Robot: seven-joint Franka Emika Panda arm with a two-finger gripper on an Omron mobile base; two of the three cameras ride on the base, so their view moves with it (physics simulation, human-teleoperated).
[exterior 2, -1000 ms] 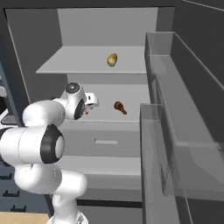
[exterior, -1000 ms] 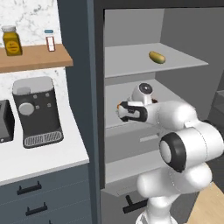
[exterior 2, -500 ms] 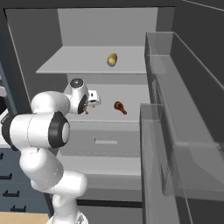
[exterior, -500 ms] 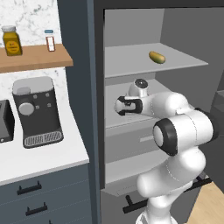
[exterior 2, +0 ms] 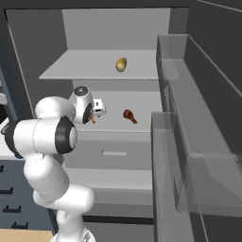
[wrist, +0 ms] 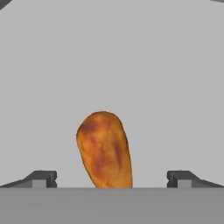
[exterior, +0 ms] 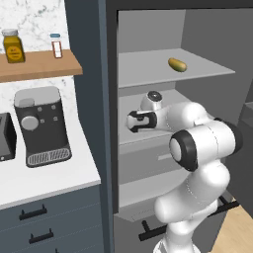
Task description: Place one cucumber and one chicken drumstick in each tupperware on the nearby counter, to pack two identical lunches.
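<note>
An orange-brown chicken drumstick [wrist: 104,148] lies on the grey middle fridge shelf [exterior 2: 142,124], directly between my gripper's [wrist: 112,179] open finger tips, its bulbous end pointing away from the hand. My gripper [exterior: 134,122] reaches into that shelf from the right, and beside the white hand [exterior 2: 97,107] a bit of the orange drumstick [exterior 2: 92,120] shows. A darker red-brown chicken drumstick [exterior 2: 129,116] rests further right on the same shelf, apart from the gripper. The cucumber and the tupperware are out of view.
A yellowish oval food [exterior 2: 121,64] sits on the upper shelf [exterior: 148,69]. The open fridge door with clear bins [exterior 2: 189,142] stands close on the right. A drawer [exterior 2: 113,153] lies below the shelf. On the left a coffee machine [exterior: 42,126] stands on the white counter [exterior: 49,180].
The hand has shifted slightly further left into the middle shelf while the elbow swung up and closer. The jaws stayed open and both drumsticks have not moved.
</note>
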